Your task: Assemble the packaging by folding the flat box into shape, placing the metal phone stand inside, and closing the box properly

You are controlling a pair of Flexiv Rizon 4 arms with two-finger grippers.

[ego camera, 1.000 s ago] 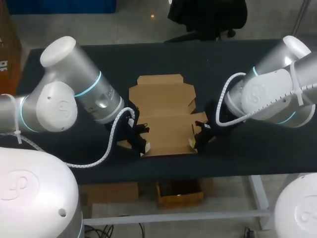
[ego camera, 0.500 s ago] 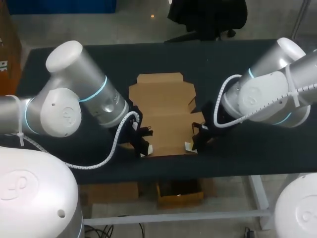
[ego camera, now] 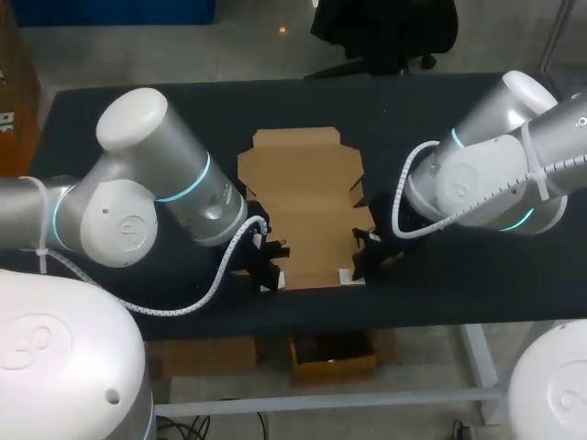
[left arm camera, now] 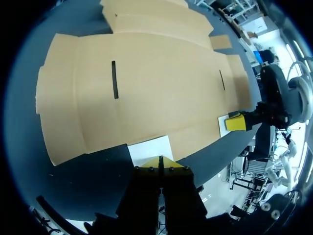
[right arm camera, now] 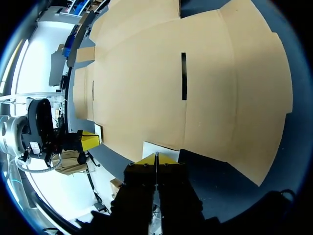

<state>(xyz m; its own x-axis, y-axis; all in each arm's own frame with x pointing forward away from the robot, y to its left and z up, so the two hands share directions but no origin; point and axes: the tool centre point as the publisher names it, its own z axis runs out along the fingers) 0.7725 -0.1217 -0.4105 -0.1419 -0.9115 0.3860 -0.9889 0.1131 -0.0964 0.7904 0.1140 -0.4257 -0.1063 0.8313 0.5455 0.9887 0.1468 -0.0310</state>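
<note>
- Both pairs of yellow tips were pressed together, with only a hairline between them and nothing visibly pinched. The left gripper (left arm camera: 159, 161) and the right gripper (right arm camera: 156, 157) each pointed at the near edge of the box (ego camera: 307, 188).
- 1 white patch (left arm camera: 150, 148) lay just ahead of the left tips on that near edge, and a matching 1 lay ahead of the right tips. Whether these belonged to the cardboard or were separate pieces could not be told.
- Beyond the tips the box lay flat and unfolded on the table (ego camera: 440, 101). Its 2 narrow slots (left arm camera: 114, 79) were open to view, and its lid section stretched away from the robot.
- Over the last 1 second the left arm (ego camera: 138, 202) and the right arm (ego camera: 486, 183) had swung inward. The 2 grippers therefore stood nearer each other along the near edge than before, 1 by each near corner.
- The box's far edge seemed to have crept slightly away from the robot, which suggested a light nudge from the tips.
- By my reading, folding had not begun. The closed tips looked set to act as wedges under or against the near flap, not as a pinch.
- 0 views showed the phone stand, so loading it and closing the box lay well ahead.
</note>
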